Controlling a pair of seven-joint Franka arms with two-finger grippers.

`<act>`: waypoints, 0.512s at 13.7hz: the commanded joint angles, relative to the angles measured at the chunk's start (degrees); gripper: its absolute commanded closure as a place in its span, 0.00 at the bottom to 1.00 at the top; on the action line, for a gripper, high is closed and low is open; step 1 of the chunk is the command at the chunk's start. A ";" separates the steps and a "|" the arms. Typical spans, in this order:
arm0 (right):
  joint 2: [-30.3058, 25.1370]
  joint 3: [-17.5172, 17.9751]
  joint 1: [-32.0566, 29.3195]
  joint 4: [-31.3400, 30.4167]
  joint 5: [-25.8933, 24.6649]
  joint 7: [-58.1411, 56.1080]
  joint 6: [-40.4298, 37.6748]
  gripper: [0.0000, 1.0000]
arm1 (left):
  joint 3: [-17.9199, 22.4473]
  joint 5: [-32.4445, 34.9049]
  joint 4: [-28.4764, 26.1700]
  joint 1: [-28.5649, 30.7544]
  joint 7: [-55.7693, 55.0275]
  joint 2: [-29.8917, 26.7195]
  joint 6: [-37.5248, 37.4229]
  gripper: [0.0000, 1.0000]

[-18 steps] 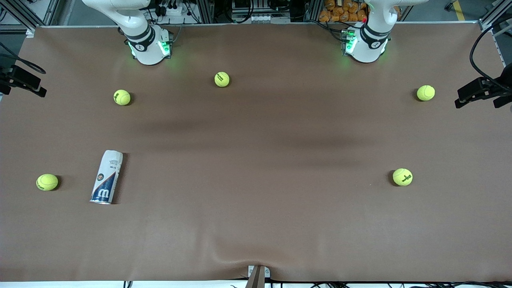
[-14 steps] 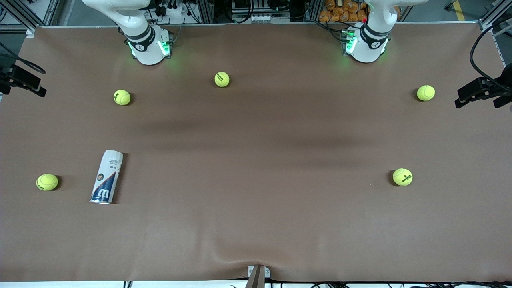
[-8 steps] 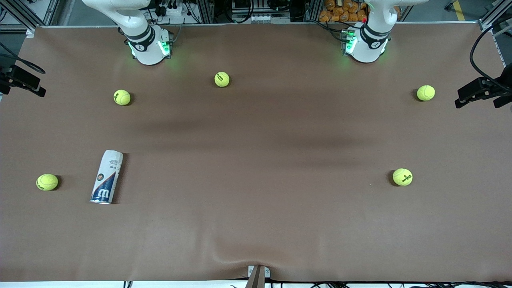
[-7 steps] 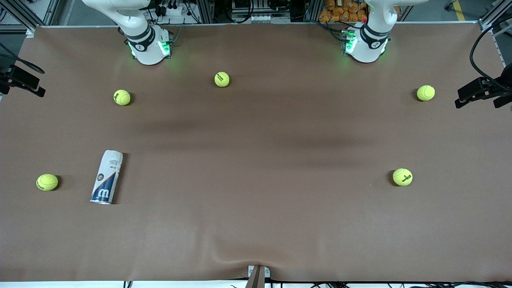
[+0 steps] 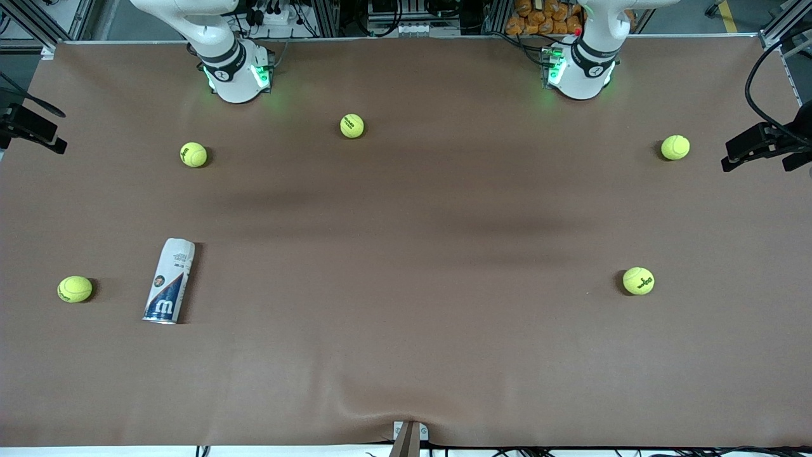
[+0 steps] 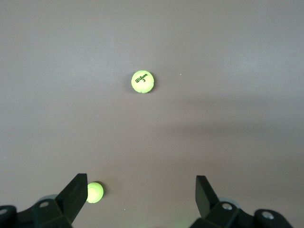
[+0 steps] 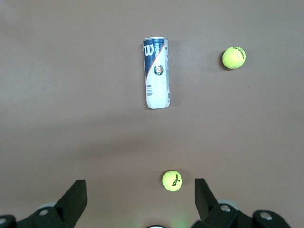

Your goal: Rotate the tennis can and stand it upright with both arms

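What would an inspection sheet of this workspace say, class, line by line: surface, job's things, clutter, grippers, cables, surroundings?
Surface: brown cloth-covered table, rippled at the edge nearest the front camera.
Job's things: slim white-and-navy labelled tennis can lying on its side toward the right arm's end, untouched.
Clutter: five yellow-green tennis balls scattered, none touching the can.
Grippers: left gripper open, above bare cloth; right gripper open, high over the table; both empty.
Cables: black cables at the left arm's end.
Surroundings: metal framing by the bases.

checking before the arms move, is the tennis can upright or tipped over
Tipped over. The tennis can lies on its side on the table, long label face up, silvery rim end nearer the front camera; no claw touches it.
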 commanded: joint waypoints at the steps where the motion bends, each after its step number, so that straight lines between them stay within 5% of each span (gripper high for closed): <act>1: -1.34 0.57 -1.06 -1.41 -0.58 0.34 0.20 0.00 | -0.16 0.12 0.70 0.21 0.93 0.23 -0.59 0.00; 7: -0.99 0.66 -1.06 -1.50 -0.58 0.34 0.29 0.00 | -0.16 0.12 0.61 0.30 0.93 0.14 -0.59 0.00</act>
